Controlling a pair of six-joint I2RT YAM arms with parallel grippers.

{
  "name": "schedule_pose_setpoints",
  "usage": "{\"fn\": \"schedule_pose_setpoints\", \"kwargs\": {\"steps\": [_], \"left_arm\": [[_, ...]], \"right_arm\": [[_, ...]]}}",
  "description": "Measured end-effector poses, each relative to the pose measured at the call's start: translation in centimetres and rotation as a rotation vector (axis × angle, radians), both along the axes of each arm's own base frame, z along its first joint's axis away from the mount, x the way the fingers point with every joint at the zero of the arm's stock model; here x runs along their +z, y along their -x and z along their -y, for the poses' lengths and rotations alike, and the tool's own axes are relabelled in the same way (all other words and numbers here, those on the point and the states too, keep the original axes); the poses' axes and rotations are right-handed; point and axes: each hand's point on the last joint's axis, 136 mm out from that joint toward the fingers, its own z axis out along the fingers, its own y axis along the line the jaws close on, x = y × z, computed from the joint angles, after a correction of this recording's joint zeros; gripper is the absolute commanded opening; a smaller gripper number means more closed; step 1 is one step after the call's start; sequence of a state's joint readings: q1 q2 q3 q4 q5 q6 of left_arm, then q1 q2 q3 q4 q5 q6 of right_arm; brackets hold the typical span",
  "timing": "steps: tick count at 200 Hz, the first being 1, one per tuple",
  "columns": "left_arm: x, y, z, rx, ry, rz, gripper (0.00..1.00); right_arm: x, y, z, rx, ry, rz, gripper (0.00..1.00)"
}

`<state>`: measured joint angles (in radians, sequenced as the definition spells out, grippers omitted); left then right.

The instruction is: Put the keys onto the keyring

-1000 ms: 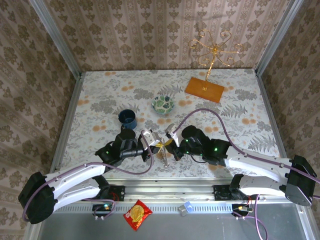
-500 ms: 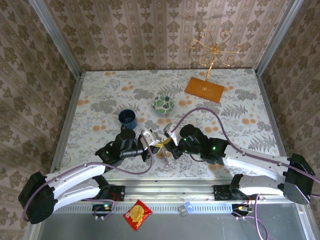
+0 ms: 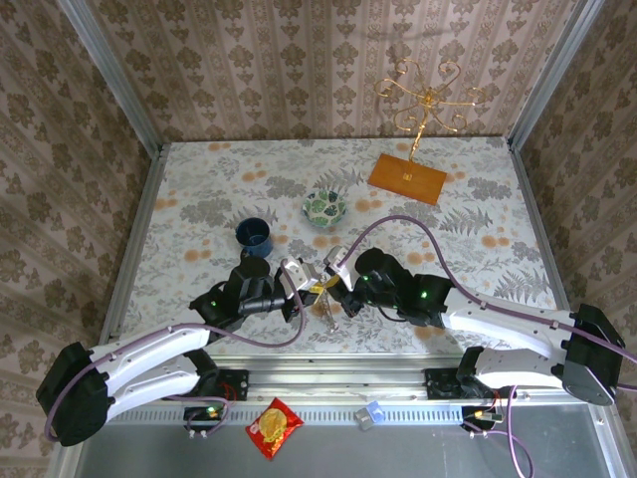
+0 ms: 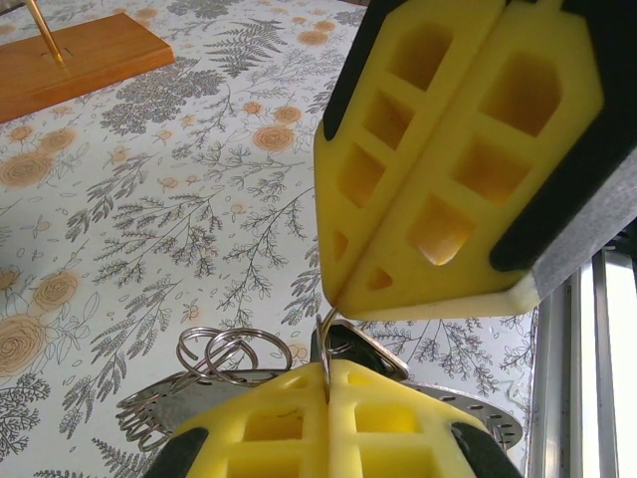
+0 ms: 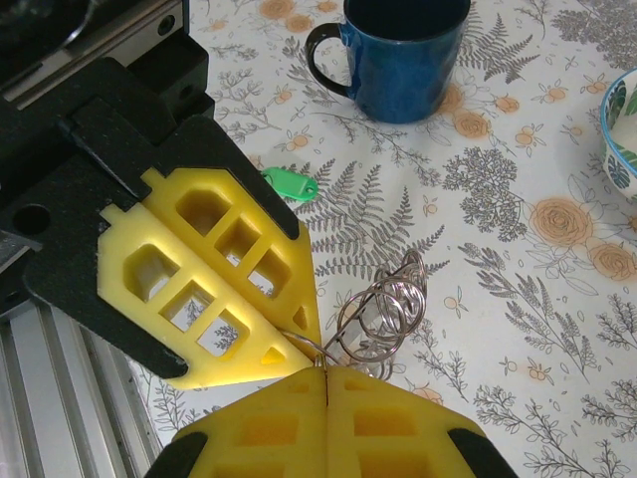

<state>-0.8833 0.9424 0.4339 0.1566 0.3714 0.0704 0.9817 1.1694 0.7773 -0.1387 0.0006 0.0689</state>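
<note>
Task not done: green key lies loose on table, just past left gripper, on blue mug side. Threading left to do.
Left gripper and right gripper meet tip to tip, each pinched tight on thin wire, probably keyring loop.
Left wrist view: keyring flat grey plate, directly under left tips.
Right wrist view: green key, and wire coils just beyond right tips.

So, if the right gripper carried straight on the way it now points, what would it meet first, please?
The left gripper, almost immediately: it stands shut, tip to tip with the right gripper, both pinching the keyring between them. The gap is unclear.
</note>
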Motion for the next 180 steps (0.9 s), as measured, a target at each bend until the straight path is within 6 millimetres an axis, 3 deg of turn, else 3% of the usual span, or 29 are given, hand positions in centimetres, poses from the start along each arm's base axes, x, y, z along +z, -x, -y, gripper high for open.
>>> {"fn": "schedule_pose_setpoints", "kwargs": {"steps": [180], "left_arm": [[0.40, -0.20, 0.11, 0.001, 0.006, 0.022, 0.00]], "right_arm": [[-0.04, -0.73, 0.33, -0.048, 0.034, -0.010, 0.00]]}}
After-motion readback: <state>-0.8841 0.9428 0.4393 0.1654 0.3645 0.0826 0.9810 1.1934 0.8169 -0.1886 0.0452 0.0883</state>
